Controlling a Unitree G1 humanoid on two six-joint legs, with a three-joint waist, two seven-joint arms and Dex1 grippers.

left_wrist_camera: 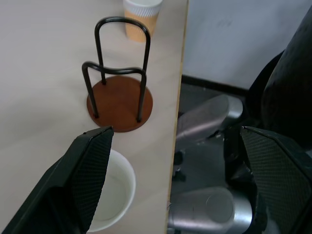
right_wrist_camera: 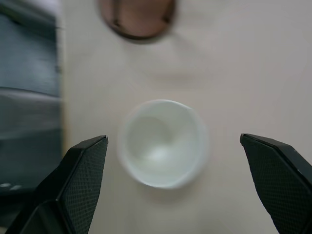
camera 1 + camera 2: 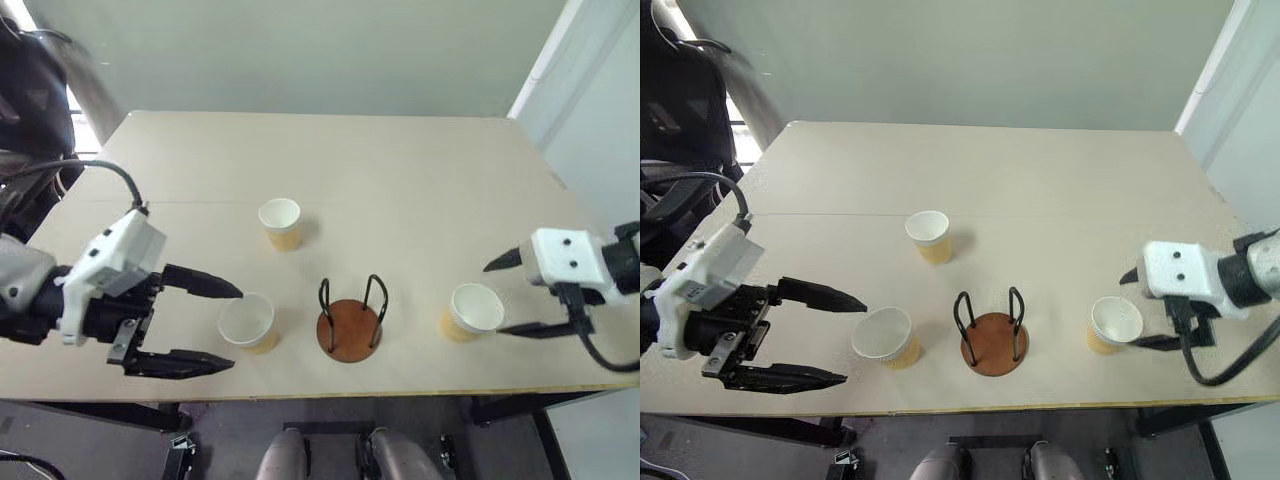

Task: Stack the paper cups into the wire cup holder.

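Desk (image 3: pixel 400 180): beige, against a pale wall.
Left claw (image 3: pixel 220 325): spread wide, holding nothing, beside the left cup (image 3: pixel 247 321).
Back cup (image 3: pixel 280 222): upright, empty.
Wire cup holder (image 3: pixel 350 325): empty, near the desk's front edge.
Right cup (image 3: pixel 474 310): upright, empty.
Right claw (image 3: pixel 505 295): wide, holding nothing.

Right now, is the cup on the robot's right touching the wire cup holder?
Apart. In the left eye view, bare table lies between the cup and the wire cup holder.
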